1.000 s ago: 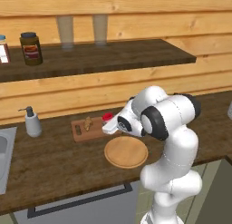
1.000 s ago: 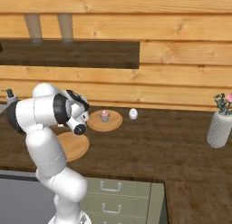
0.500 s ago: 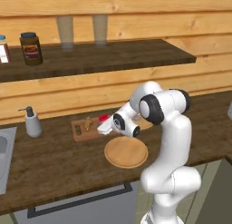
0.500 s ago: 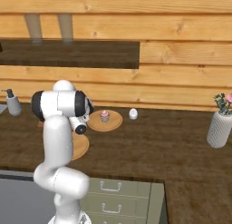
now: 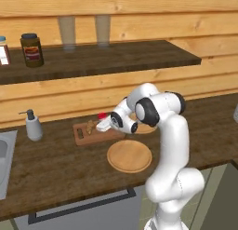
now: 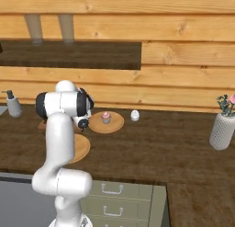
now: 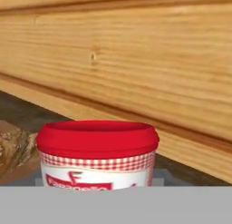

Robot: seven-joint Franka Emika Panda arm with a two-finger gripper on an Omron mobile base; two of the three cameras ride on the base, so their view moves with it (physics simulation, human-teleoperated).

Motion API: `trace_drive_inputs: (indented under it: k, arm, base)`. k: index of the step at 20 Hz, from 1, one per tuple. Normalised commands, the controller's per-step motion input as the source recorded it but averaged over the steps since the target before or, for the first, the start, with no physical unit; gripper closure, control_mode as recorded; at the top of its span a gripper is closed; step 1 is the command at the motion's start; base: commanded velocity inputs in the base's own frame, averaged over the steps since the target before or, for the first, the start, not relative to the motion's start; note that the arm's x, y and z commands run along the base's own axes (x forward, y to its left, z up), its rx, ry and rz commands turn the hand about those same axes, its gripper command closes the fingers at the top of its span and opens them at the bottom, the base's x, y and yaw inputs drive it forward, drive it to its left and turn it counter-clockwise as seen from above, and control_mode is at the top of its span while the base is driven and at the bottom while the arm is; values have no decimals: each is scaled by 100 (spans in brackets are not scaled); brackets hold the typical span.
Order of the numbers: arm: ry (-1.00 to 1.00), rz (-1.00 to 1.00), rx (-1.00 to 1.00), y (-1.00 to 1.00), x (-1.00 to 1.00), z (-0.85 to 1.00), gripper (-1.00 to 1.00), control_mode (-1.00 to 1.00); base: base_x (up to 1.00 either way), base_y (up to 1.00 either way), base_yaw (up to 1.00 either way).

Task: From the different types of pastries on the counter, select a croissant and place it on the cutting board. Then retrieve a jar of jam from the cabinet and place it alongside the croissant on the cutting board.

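Your pincer (image 5: 99, 126) is clamped on the small squat red jar of jam with its red lid and checked pale band (image 7: 97, 153), which sits right in front of the hand camera, lid level and label facing you. From the left base camera you see the red lid at the pincer's 12 o'clock, over the right half of the rectangular reddish-brown wooden cutting board (image 5: 83, 136); you cannot tell whether the jar's base touches the board.

The small golden-brown flaky croissant (image 5: 89, 127) lies on the board at the jar's 9 o'clock, just beside it; in the hand camera its crust shows at the lower left edge (image 7: 12, 146). The board rests on the long dark brown wood-grain bench (image 5: 60, 168).

Around it: a round light wooden plate (image 5: 129, 155) sits at the board's 4 o'clock, near it. A second round plate (image 6: 106, 122) carries the small pink-frosted cupcake (image 6: 106, 116), behind the arm's elbow. A grey soap dispenser (image 5: 32, 125) stands at the board's 9 o'clock, well apart. On the dark wooden wall shelf (image 5: 116, 59) stands a taller dark brown jar with a black lid (image 5: 31, 50). A pale speckled vase with flowers (image 6: 224, 126) stands far off at 3 o'clock.
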Motion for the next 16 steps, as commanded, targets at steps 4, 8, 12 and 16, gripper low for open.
trace_drive_inputs:
  k: [4,8,12,16]
  arm:
    - [-7,0,0,-25,-31,0,-100,-100]
    - [-14,0,0,-26,-53,0,-100,-100]
    - [-20,0,0,-31,-94,0,-100,-100]
    - [-18,0,3,-31,-98,28,-100,-100]
  base:
    - [0,0,0]
    - [0,0,0]
    - [0,0,0]
    - [0,0,0]
